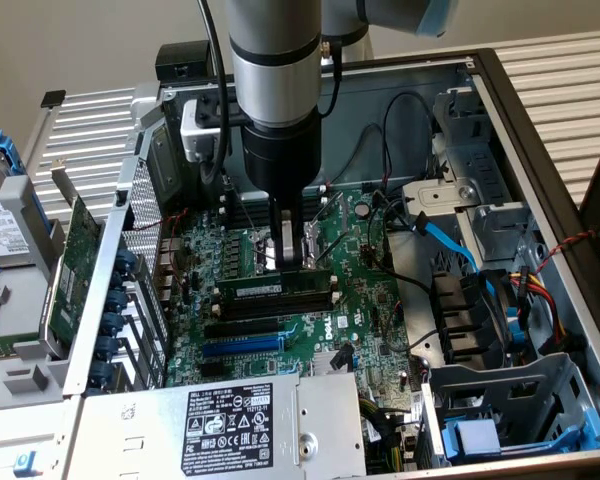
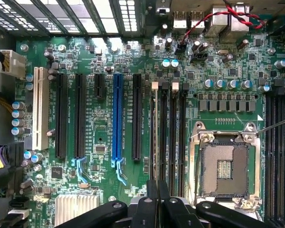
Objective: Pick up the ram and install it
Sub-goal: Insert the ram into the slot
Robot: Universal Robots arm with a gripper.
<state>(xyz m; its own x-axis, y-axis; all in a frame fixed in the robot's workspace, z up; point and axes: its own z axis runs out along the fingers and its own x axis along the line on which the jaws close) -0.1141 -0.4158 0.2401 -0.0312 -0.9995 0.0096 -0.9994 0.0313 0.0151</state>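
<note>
1. Fingers (image 1: 288, 240): closed narrow together, tips at the ram's top edge; contact cannot be told.
2. Ram (image 1: 276, 288): upright on its long edge in a slot on the motherboard (image 1: 365, 310).
3. CPU socket (image 2: 225, 168): just beside the fingers, uncovered.
</note>
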